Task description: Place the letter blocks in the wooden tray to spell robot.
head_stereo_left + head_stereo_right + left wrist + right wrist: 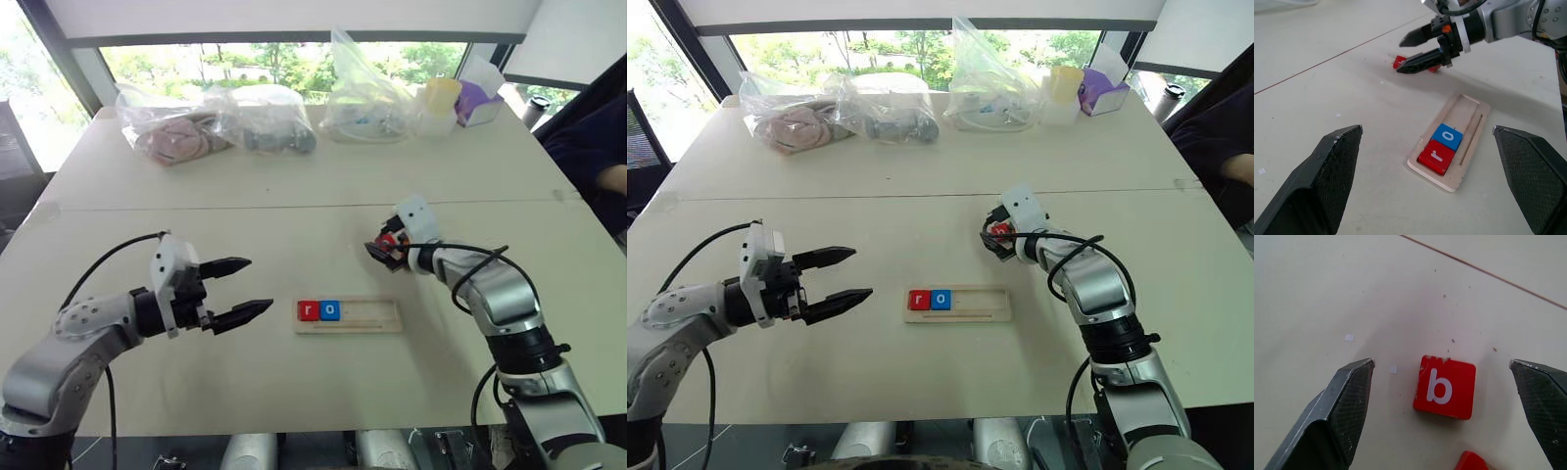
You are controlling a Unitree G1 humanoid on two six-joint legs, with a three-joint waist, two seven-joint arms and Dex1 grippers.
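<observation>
**Two tiles seated, right arm over the "b"**

Seen from the head, the wooden tray (348, 316) lies at the centre of the pale table (294, 186), a long light-wood strip with a shallow groove. At its left end sit a red "r" tile (309, 310) and a blue "o" tile (330, 310), touching each other; the rest of the groove is bare.

The left gripper (240, 289) is at centre left of the frame, off the table surface, its two black fingers spread wide and holding nothing. The right gripper (382, 250) points down at the table right of centre, above the tray in the frame, with red showing between its fingers.

The right wrist view makes that plain: a flat, square red "b" tile (1444, 387), glossy with a white letter, lies on the table between the parted, cross-hatched fingers (1337, 416), touching neither. The corner of a second red tile (1474, 461) peeks in just beside it.

The left wrist view shows the tray's thin side slot.

Clear plastic bags (265, 117) lie along the table's far edge.
</observation>
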